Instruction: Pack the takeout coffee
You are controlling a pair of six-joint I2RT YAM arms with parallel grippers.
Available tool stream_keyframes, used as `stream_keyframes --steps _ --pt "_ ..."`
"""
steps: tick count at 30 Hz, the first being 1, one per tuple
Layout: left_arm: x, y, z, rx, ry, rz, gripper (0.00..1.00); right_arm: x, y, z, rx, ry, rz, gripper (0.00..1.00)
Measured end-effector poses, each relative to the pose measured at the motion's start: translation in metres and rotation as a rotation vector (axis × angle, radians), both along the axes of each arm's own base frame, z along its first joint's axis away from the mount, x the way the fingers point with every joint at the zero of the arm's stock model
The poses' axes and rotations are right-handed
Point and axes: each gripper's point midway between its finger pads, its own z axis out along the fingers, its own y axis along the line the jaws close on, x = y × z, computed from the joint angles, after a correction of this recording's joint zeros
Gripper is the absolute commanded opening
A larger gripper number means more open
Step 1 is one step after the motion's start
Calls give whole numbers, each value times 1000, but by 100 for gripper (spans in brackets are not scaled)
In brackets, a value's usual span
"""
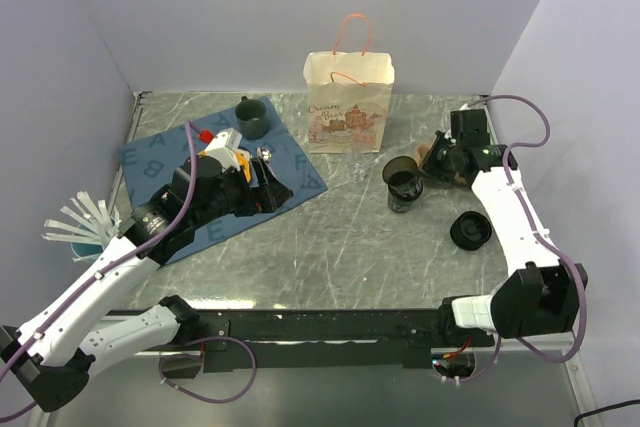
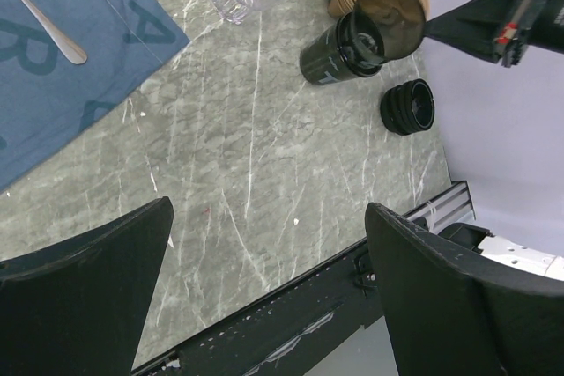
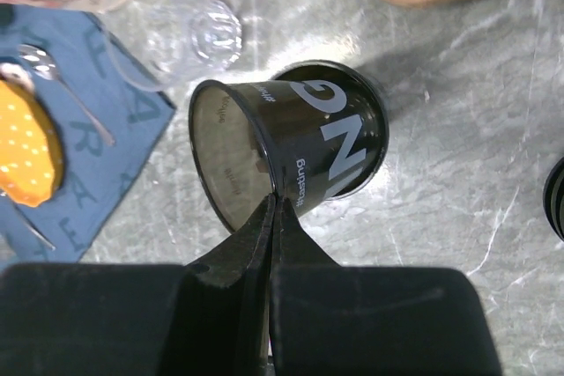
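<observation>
The right gripper (image 3: 274,202) pinches the cup (image 3: 231,163) by its rim; it looks light and crushable. The left gripper (image 2: 269,210) gapes empty.

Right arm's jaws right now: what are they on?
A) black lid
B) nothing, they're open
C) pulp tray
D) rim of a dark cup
D: the right wrist view shows the right jaws pinched shut on the rim of the tilted cup. The lid lies apart on the table.
</observation>
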Motion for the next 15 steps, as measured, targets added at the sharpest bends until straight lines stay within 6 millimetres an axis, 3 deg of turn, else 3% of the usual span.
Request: stream_keyframes --steps 9,15 --pt "0 0 -3 7 7 0 97 -6 5 38 33 -86 20 0" --pt "3 -3 -11 29 35 0 99 -23 31 57 145 -126 85 0"
